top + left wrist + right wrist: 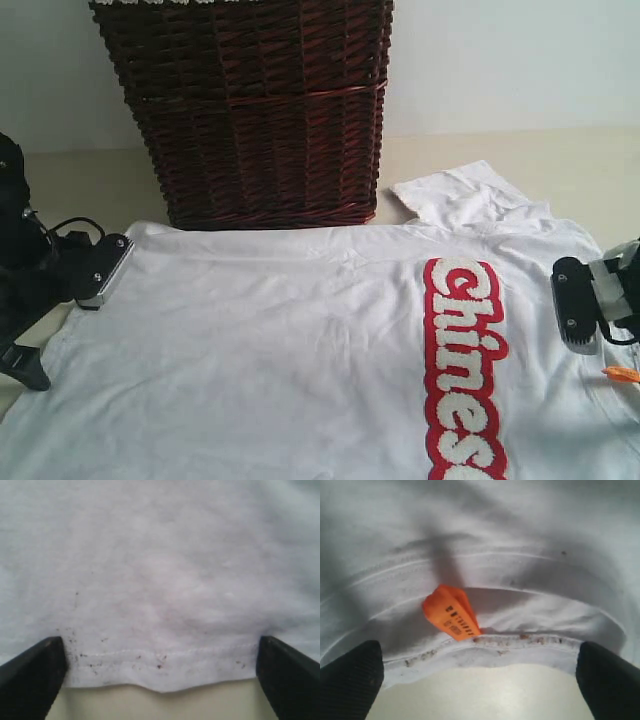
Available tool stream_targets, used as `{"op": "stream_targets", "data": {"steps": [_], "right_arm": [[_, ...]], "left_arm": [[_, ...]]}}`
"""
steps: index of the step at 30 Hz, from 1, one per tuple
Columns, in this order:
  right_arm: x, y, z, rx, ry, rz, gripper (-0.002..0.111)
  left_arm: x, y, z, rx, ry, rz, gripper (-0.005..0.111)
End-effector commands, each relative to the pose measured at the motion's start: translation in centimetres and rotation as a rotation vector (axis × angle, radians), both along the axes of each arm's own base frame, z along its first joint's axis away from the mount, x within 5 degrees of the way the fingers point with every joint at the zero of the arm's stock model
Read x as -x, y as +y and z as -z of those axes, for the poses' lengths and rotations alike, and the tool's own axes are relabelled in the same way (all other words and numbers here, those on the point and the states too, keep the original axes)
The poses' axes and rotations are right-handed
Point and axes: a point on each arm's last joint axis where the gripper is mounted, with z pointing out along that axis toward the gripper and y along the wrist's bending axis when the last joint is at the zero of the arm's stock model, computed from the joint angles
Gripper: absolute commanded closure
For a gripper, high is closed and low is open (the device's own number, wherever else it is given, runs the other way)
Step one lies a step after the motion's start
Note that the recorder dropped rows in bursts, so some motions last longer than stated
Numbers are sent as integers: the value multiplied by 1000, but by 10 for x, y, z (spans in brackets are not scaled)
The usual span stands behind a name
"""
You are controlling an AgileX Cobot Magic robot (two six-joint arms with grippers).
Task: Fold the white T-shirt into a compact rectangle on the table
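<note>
The white T-shirt lies spread flat on the table, its red band with fuzzy white lettering towards the right. My left gripper stands open at the shirt's left edge. In the left wrist view the stitched hem lies between the two wide-apart fingers and nothing is held. My right gripper stands open at the right edge, by the neck. There the collar and its orange neck tag lie between the open fingers, ungripped.
A tall dark wicker basket stands on the table just behind the shirt. One sleeve lies spread to the right of the basket. Bare cream table shows under both grippers.
</note>
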Motion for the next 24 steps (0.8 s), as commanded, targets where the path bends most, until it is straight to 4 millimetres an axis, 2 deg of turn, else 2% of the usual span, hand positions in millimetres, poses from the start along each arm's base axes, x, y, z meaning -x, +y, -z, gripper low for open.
{"op": "stream_targets", "data": {"steps": [1,5,14,24], "right_arm": [[-1,-15,1,6,0,42,5],[-3,-22,1,-16,-17,64,5],[-2,-19,4,-45,6,51,5],[-2,-16,-2,-81,-26,47,5]], "left_arm": [[0,2,12,-7,9,-10,2],[0,2,12,-7,9,-10,2],[0,2,12,-7,9,-10,2],[0,2,12,-7,9,-10,2]]}}
